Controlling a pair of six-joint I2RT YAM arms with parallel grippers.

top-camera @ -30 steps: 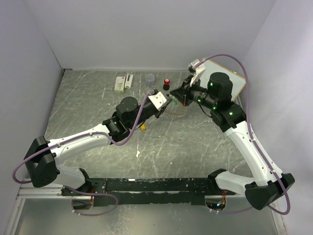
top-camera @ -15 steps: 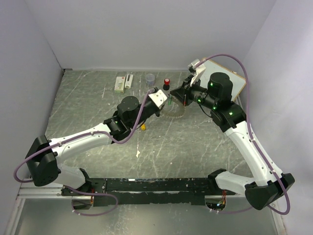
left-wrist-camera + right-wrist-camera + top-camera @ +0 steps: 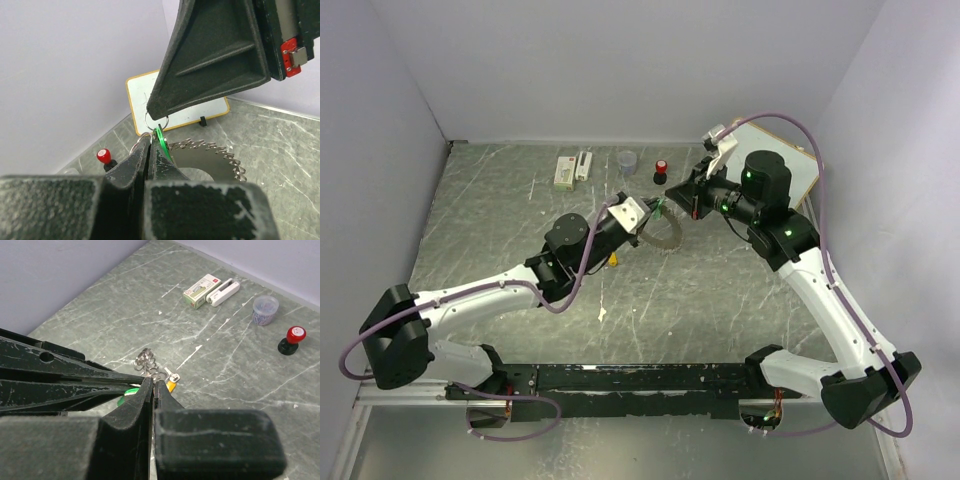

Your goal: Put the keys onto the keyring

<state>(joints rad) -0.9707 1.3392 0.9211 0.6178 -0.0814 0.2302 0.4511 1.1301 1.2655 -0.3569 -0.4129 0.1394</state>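
Green key [image 3: 160, 141] is pinched by left end effector [image 3: 150, 147], its small ring [image 3: 156, 122] by right end effector [image 3: 152, 111] at 12 o'clock.

We find the middle blocked: left gripper [image 3: 653, 213] and right gripper [image 3: 672, 203] meet tip to tip, with green key [image 3: 161, 142] and keyring [image 3: 220, 150] pinched between them. Behind stand knob [image 3: 661, 170], cup [image 3: 627, 160], stapler [image 3: 584, 164] and box [image 3: 563, 172]. The whiteboard [image 3: 807, 172] fills the right rear corner. A yellow key [image 3: 613, 260] lies just this side of the left gripper. The table [image 3: 490, 220] lies open on the left and nearer us.
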